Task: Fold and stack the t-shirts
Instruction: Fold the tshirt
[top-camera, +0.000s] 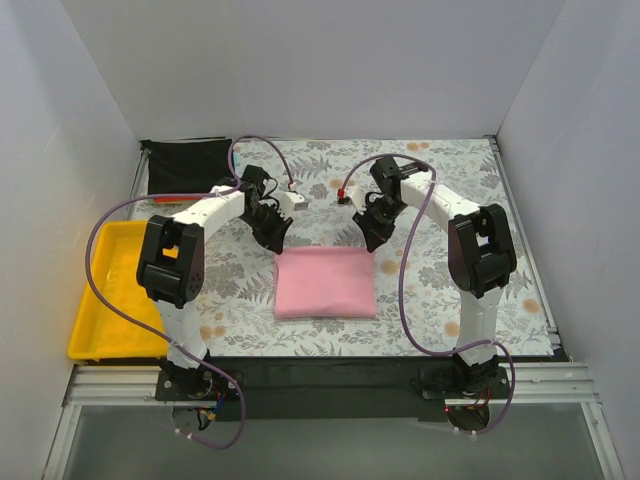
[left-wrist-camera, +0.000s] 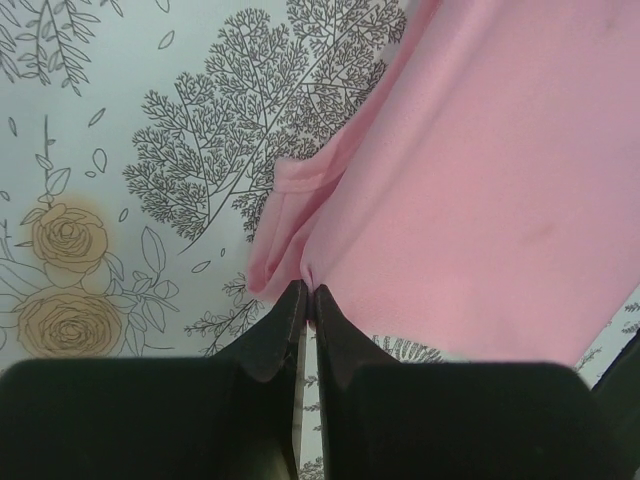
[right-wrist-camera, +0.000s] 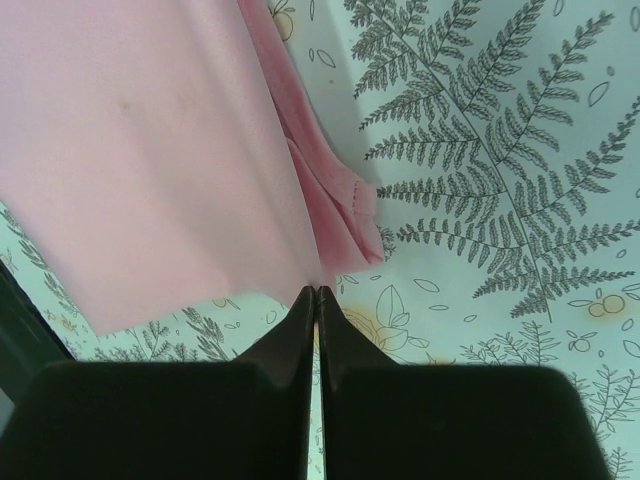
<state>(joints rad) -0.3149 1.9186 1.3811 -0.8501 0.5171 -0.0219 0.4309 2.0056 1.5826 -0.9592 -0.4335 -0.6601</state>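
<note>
A light pink t-shirt (top-camera: 326, 282) lies folded into a rectangle at the table's middle. My left gripper (top-camera: 274, 240) is shut on its far left corner; in the left wrist view the cloth (left-wrist-camera: 480, 190) is pinched between the black fingertips (left-wrist-camera: 290, 310). My right gripper (top-camera: 372, 240) is shut on its far right corner; in the right wrist view the pink cloth (right-wrist-camera: 170, 160) is pinched at the fingertips (right-wrist-camera: 330, 305). A folded black t-shirt (top-camera: 188, 165) lies at the far left corner, with an orange-red edge (top-camera: 172, 198) showing at its near side.
A yellow plastic tray (top-camera: 112, 290) sits on the table's left side. The grey-and-orange floral table cloth (top-camera: 440, 180) covers the table. White walls close in the back and sides. A black strip runs along the near edge.
</note>
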